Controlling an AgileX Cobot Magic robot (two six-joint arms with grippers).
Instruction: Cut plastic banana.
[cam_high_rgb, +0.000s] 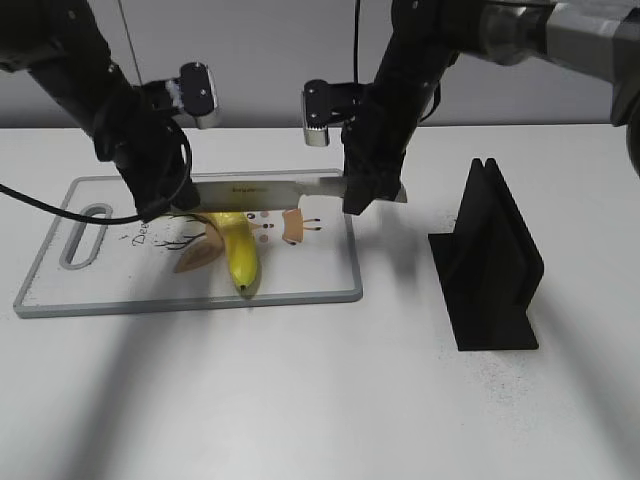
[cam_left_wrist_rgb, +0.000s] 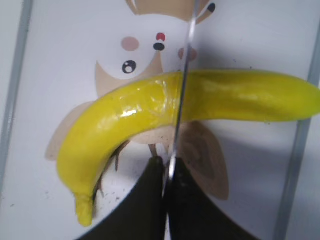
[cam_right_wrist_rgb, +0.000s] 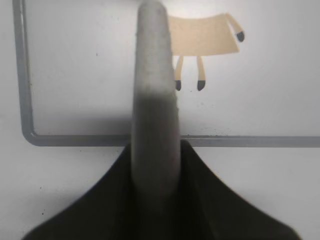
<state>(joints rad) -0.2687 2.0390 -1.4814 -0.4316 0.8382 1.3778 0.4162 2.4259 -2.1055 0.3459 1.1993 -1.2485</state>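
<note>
two pincers clamp one flat steel knife (cam_high_rgb: 270, 186), left pincer (cam_high_rgb: 165, 205) and right pincer (cam_high_rgb: 365, 195) at opposite ends, above the glossy curved banana (cam_high_rgb: 241, 255) on the grey-rimmed board (cam_high_rgb: 300, 292).

Both arms angled downward, left end effector (cam_high_rgb: 160, 205) and right end effector (cam_high_rgb: 362, 200) clamped.

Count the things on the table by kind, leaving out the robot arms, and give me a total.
Banana: 1
Knife: 1
Cutting board: 1
Black stand: 1
Total: 4
</note>
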